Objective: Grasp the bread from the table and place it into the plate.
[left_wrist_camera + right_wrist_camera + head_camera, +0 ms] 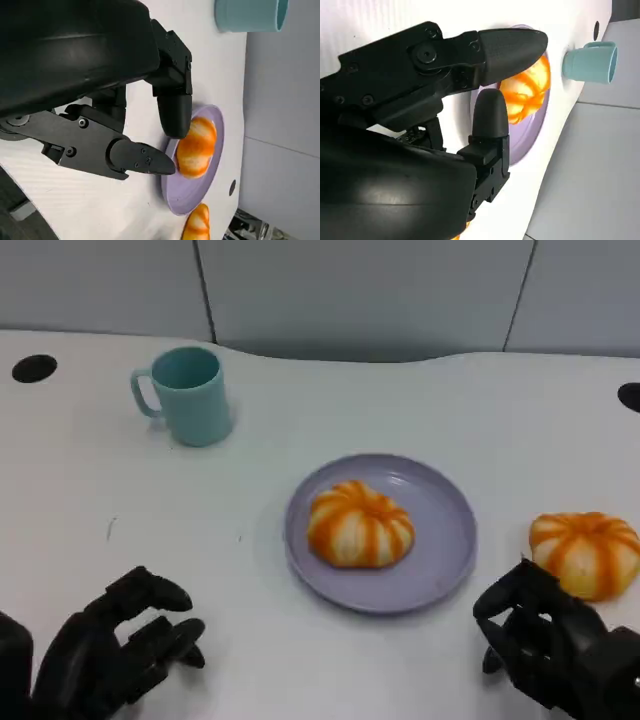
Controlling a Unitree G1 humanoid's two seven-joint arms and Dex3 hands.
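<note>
Currently the left hand hovers low over the worktop, fingers apart, holding nothing. Count, left to right: one teal mug, one purple plate already carrying one bun, and one more bun on the worktop beside the plate. The right hand, empty with fingers nearly closed, sits just beside that loose bun. By appearance the grasp is not yet made; the next move calls for closing the right hand around it.

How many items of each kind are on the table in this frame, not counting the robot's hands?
Orange-striped bread: 2, one on the plate, one on the table to the plate's right
Purple plate: 1
Teal mug: 1
Total: 4
</note>
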